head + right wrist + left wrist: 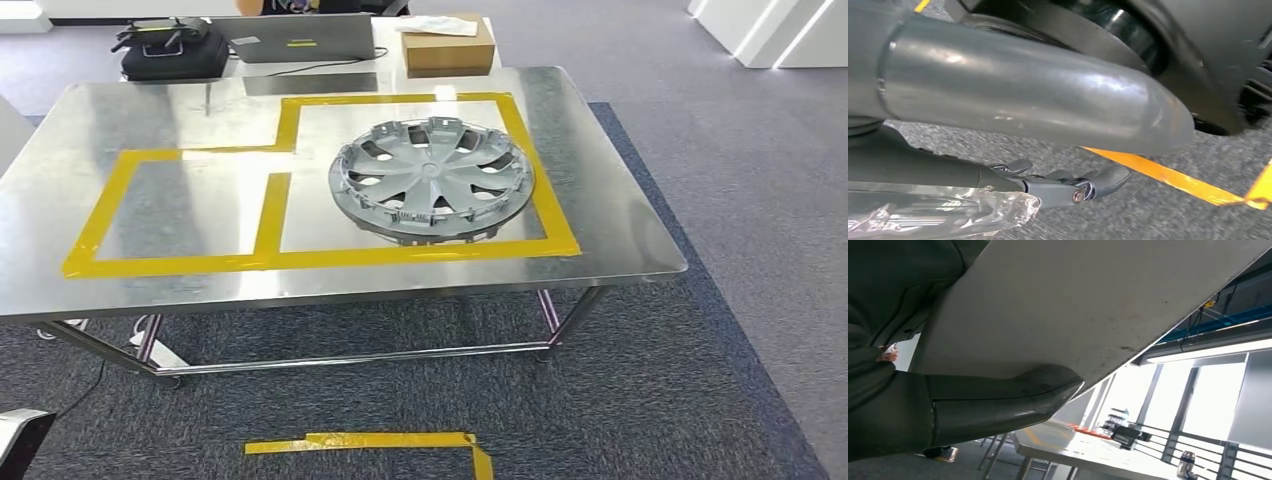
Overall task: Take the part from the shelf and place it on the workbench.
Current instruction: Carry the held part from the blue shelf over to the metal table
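Grey and glossy, the right hand (1048, 125) hangs over speckled carpet (1148, 215) in its wrist view, thick thumb stretched long, darker fingers (1098, 182) lying straight below it with nothing between them, so it is spread and holds nothing; orange tape (1168, 177) crosses the carpet beneath. The left hand (948, 410) shows its thumb close under a pale slanted panel (1073, 305); its other fingers are hidden, so I cannot tell whether it is spread or closed. Outward, in the head view, the part (432, 178), a silver hubcap, lies flat on the steel workbench (620, 230), inside the larger box of yellow tape outline (300, 260). Beyond the bench stand a laptop (300, 38), a black bag (172, 50) and a cardboard box (448, 45); a sticker on the laptop is too small to read.
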Robot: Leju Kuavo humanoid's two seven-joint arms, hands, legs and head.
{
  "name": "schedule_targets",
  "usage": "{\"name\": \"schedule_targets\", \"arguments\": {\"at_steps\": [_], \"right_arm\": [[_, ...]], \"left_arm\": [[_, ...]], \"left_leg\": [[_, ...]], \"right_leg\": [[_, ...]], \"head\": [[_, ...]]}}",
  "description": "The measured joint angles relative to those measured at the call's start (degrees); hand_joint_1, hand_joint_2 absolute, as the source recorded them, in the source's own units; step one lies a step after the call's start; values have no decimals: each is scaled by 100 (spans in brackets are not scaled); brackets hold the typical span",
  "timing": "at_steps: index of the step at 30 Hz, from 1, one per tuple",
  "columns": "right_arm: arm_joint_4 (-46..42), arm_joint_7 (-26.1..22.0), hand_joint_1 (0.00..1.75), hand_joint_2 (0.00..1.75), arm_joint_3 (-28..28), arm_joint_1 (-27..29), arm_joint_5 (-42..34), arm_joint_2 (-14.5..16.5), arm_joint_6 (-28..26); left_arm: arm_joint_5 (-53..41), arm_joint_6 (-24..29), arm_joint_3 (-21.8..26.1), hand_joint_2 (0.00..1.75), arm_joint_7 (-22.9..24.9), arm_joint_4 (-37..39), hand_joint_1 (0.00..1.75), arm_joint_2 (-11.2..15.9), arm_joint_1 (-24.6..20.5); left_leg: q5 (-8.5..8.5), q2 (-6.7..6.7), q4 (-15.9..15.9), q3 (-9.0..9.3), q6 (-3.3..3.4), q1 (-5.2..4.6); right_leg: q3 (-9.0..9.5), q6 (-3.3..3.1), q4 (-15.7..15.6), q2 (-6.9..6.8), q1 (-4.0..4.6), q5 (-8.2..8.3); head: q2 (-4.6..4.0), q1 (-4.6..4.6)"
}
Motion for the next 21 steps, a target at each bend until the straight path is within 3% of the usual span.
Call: {"name": "schedule_targets", "arguments": {"at_steps": [1, 2, 5, 7, 9, 11, 13, 14, 16, 17, 18, 20, 21], "right_arm": [[1, 0, 0, 0, 0, 1, 0, -1, 0], [1, -2, 0, 0, 0, -3, -1, -2, 0], [3, -3, 0, 0, 0, -4, -1, 0, 0], [2, -3, 0, 0, 1, 12, 0, 4, 1], [2, -5, 0, 0, 0, 3, -10, 7, 0], [2, -5, 0, 0, -1, -13, -33, 6, -2], [2, -1, 0, 0, -1, -7, -47, 6, -1], [2, 1, 0, 0, 0, -2, -48, 6, 0], [2, 3, 0, 0, 0, -2, -48, 6, 3], [2, 3, 0, 0, 0, -5, -49, 6, 5], [2, 5, 0, 0, 0, -11, -50, 6, 7], [2, 9, 0, 0, 0, -20, -52, 6, 8], [2, 10, 0, 0, 0, -24, -52, 5, 7]], "left_arm": [[-2, -7, 1, 175, -1, 8, 175, -1, -3], [-3, -11, 1, 175, -2, 13, 175, -1, -14], [-22, -26, 1, 175, -5, 26, 175, 1, -42], [-48, -38, 0, 175, -14, 31, 175, 6, -54], [-67, -62, 0, 175, -20, 37, 175, 13, -82], [-84, -100, 0, 175, -24, 53, 175, 19, -103], [-104, -180, 0, 175, -13, 85, 175, 33, -117], [-117, -246, 1, 175, 17, 105, 175, 49, -131], [-160, -393, 1, 175, 125, 153, 175, 95, -172], [-181, -455, 2, 175, 191, 187, 175, 123, -193], [-204, -502, 4, 175, 251, 222, 175, 151, -212], [-229, -561, 12, 175, 345, 286, 175, 201, -234], [-238, -579, 20, 175, 379, 303, 175, 224, -246]], "left_leg": [[-44, 1, -8, 59, -17, 3], [-74, 3, -9, 89, -43, 4], [-95, 5, 9, 90, -137, 3], [-99, 9, 196, 47, -188, 0], [-205, 17, 694, -230, -248, 17], [-435, 20, 1304, -683, -301, 44], [-497, 21, 1537, -987, -325, 57], [-359, 22, 1407, -1016, -324, 59], [175, 27, 826, -899, -292, 58], [301, 35, 558, -841, -267, 46], [377, 40, 397, -803, -235, 33], [341, 46, 336, -794, -171, 13], [412, 42, 321, -776, -138, 24]], "right_leg": [[115, -19, -315, 2, 6, 201], [198, -43, -573, 2, 21, 283], [293, -163, -762, 6, 50, 254], [408, -231, -806, 6, 19, 247], [529, -282, -857, 5, -5, 199], [612, -305, -867, 10, -6, 134], [712, -301, -867, 14, -6, 57], [778, -292, -866, 15, -7, 13], [897, -254, -868, 18, -6, -86], [947, -225, -862, 24, -1, -134], [951, -189, -853, 22, 6, -177], [962, -122, -848, 18, 23, -247], [964, -92, -854, 10, 25, -283]], "head": [[0, -1], [-1, -7], [-1, -38], [0, -58], [0, -90], [0, -109], [0, -108], [0, -109], [0, -109], [0, -108], [1, -115], [1, -123], [1, -129]]}}
